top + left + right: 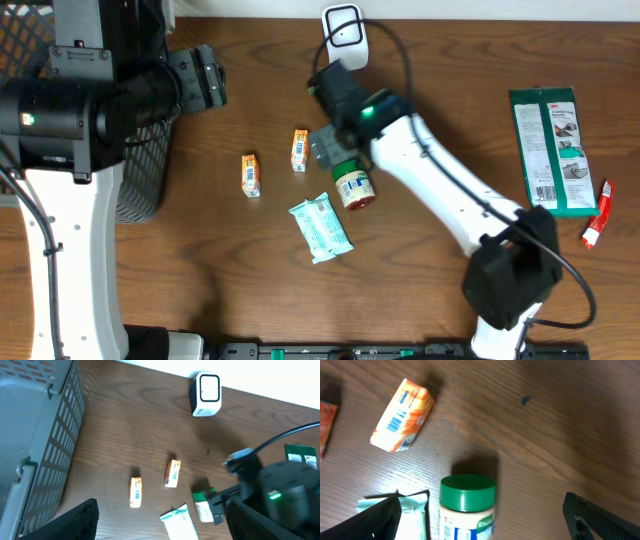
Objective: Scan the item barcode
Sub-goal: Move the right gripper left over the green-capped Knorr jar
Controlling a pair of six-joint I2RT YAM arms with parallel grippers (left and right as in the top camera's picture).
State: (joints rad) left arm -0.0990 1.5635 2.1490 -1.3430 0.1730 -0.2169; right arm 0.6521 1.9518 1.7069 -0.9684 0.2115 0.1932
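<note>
Both stand apart: left gripper (162, 510) idle, right gripper (482, 510) above the jar (467, 497) lying beside the pouch (417, 515). If I close off-centre, the jar may roll, hiding its barcode from the scanner (345, 35).

Left arm (58, 235): white moulded link under a black cylindrical joint housing (75, 108), small green indicator light (27, 120) on the housing, thin black lead (45, 245) running down the white shell. Left gripper (205, 82): black and blocky, with matt black left fingers (70, 521). Right arm (440, 185): long white link ending in a black base joint (515, 270), green wrist lamp (368, 109), black looping cable (400, 55). Right gripper (330, 150): black body, black right fingers (602, 517).
</note>
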